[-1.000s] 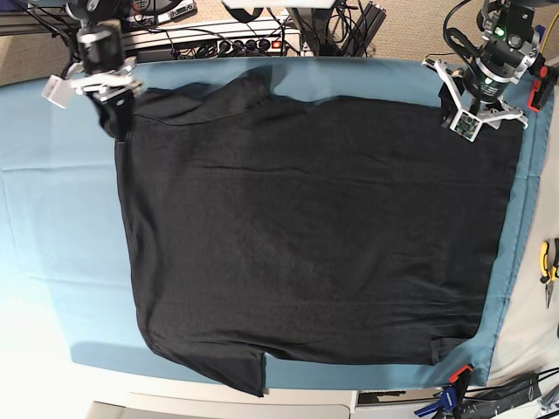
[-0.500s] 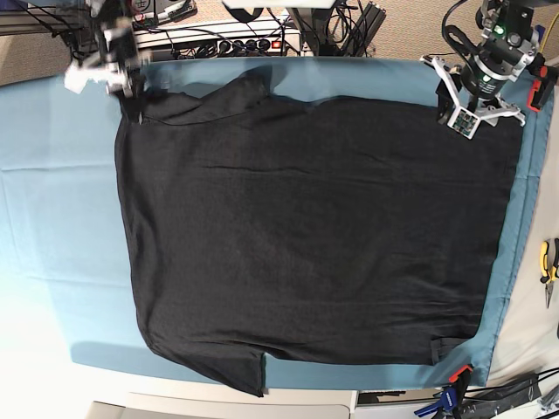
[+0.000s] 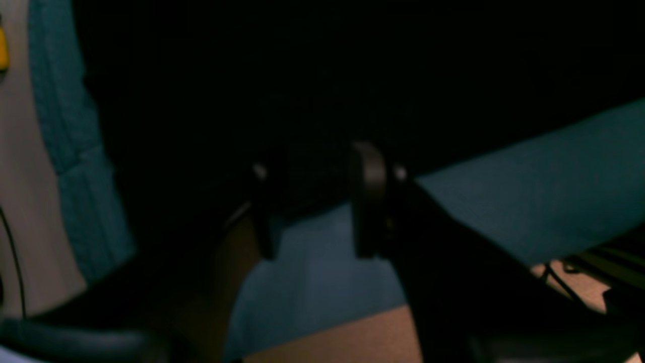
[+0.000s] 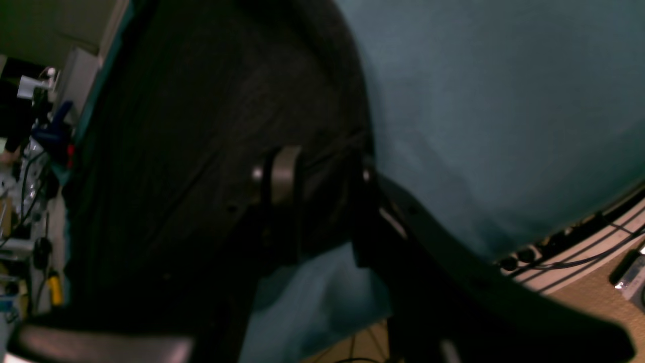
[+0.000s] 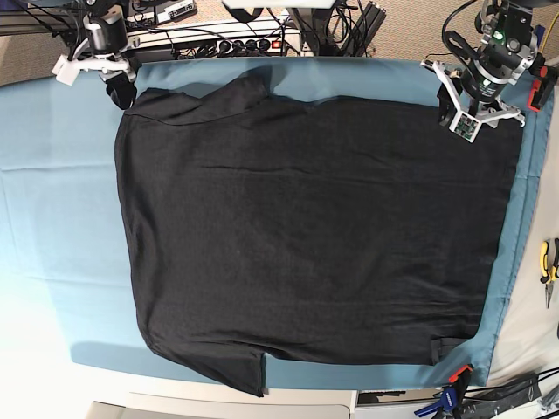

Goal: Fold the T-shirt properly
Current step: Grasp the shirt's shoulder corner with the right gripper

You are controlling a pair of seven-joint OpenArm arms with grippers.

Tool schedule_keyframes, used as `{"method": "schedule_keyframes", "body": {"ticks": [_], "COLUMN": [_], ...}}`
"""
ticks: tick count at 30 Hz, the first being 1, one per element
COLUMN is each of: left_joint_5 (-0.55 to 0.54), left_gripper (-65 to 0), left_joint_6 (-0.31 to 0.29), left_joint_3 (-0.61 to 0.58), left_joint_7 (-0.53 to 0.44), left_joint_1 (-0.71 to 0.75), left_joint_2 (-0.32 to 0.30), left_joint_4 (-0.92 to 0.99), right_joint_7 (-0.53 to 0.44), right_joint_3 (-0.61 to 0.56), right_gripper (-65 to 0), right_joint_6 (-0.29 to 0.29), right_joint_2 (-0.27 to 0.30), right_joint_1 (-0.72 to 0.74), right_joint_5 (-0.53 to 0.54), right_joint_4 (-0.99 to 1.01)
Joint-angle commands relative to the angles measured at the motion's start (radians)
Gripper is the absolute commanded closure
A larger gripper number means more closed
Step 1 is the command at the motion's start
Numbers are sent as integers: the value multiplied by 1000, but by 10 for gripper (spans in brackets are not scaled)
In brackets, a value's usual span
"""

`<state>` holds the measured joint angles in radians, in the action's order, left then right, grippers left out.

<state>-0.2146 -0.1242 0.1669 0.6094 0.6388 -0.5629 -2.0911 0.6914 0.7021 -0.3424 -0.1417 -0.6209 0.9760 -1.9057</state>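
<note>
The black T-shirt point(image 5: 306, 236) lies spread flat, plain side up, on the teal table cloth point(image 5: 52, 218). My right gripper point(image 5: 120, 87) hovers at the shirt's far left corner. In the right wrist view this gripper point(image 4: 322, 176) is open, and the T-shirt point(image 4: 201, 126) edge and the teal cloth point(image 4: 478, 101) show between its fingers. My left gripper point(image 5: 467, 118) stands at the far right corner. In the left wrist view it point(image 3: 315, 201) is open too, with the dark shirt point(image 3: 352, 75) edge running across the gap over the cloth point(image 3: 529, 176). Neither holds anything.
A power strip with cables point(image 5: 244, 42) runs behind the far table edge. Yellow-handled pliers point(image 5: 548, 266) lie off the cloth at the right. A blue and orange clamp point(image 5: 454, 384) pins the cloth's near right corner.
The right gripper has drawn back from the shirt's far left corner toward the table's far edge. The left gripper has stayed in place. The shirt has not moved.
</note>
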Motion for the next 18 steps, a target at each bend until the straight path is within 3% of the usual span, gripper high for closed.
{"method": "schedule_keyframes", "body": {"ticks": [1,10,13,18], "left_joint_5": [0,0,0,1], "left_gripper": [-208,-208,-208,-208], "left_joint_6": [6,6,6,6], "left_joint_3": [6,6,6,6], "left_joint_7": [-18,-19,-19,-15], "left_joint_1": [4,3,3,4], "left_joint_2": [-13,-13,-13,-13], "left_joint_4": [-15,-15,-15,-15], "right_joint_7": [-30,-56,-55,-60], "right_joint_3": [4,-13,-50,-133], "right_gripper": [-163,-164,-164,-164], "right_joint_6": [-5,11,53,53], "right_joint_2": [3,3,3,3], "right_joint_1": [-8,-5,6,26], "right_joint_5": [-2,-85,-110,-173], "right_joint_4": [-18,-17,-16,-16]}}
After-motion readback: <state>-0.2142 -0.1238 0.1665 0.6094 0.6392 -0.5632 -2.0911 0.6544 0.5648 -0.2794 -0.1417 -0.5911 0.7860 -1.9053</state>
